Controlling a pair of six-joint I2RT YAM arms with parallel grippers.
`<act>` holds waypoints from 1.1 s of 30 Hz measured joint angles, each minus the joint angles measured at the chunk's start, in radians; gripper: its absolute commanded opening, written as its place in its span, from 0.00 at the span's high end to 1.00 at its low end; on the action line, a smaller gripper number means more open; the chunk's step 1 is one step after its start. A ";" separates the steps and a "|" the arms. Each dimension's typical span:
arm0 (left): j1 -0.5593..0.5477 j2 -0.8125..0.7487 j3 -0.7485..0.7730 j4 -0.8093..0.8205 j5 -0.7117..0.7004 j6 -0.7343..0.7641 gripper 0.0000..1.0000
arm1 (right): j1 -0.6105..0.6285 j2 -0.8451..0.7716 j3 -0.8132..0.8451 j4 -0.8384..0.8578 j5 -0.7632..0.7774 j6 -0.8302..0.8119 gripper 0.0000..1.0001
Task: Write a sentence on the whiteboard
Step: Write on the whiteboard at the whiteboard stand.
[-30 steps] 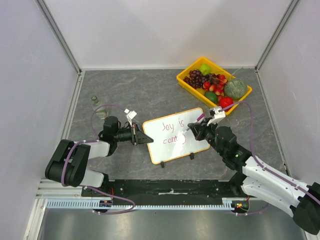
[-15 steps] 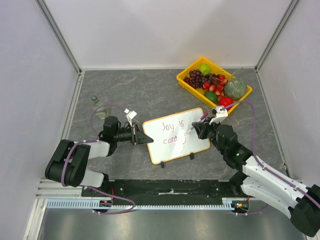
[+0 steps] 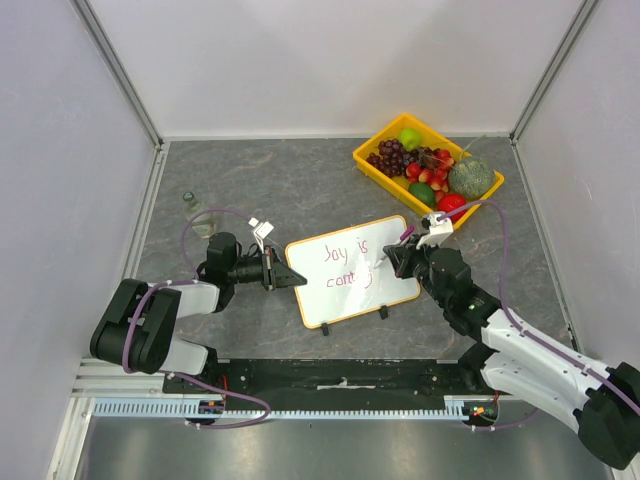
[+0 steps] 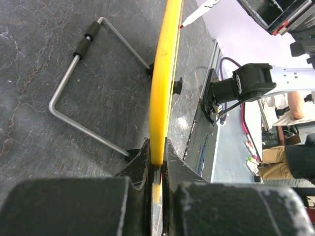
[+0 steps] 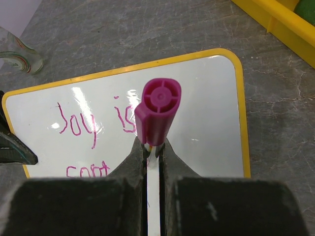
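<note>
The whiteboard stands tilted on its wire stand at the table's middle, with a yellow frame. Pinkish-red writing on it reads "Joy is" above "cont". My left gripper is shut on the board's left edge, seen edge-on in the left wrist view. My right gripper is shut on a marker with a magenta cap end, held over the board's right half. The marker's tip shows in the left wrist view at the board's face.
A yellow tray of fruit and vegetables sits at the back right. A small glass bottle stands at the left. The board's wire stand lies behind the board. Grey walls close in the table.
My right gripper with the marker has shifted slightly right along the second line. The left gripper and the board have not moved.
</note>
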 measured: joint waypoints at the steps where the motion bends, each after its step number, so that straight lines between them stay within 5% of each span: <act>1: 0.000 0.000 0.000 0.000 0.000 0.000 0.98 | -0.002 0.003 -0.003 0.003 0.000 0.001 1.00; 33: 0.000 0.000 0.000 0.000 0.000 0.000 0.98 | -0.008 -0.059 -0.020 -0.002 -0.034 0.006 1.00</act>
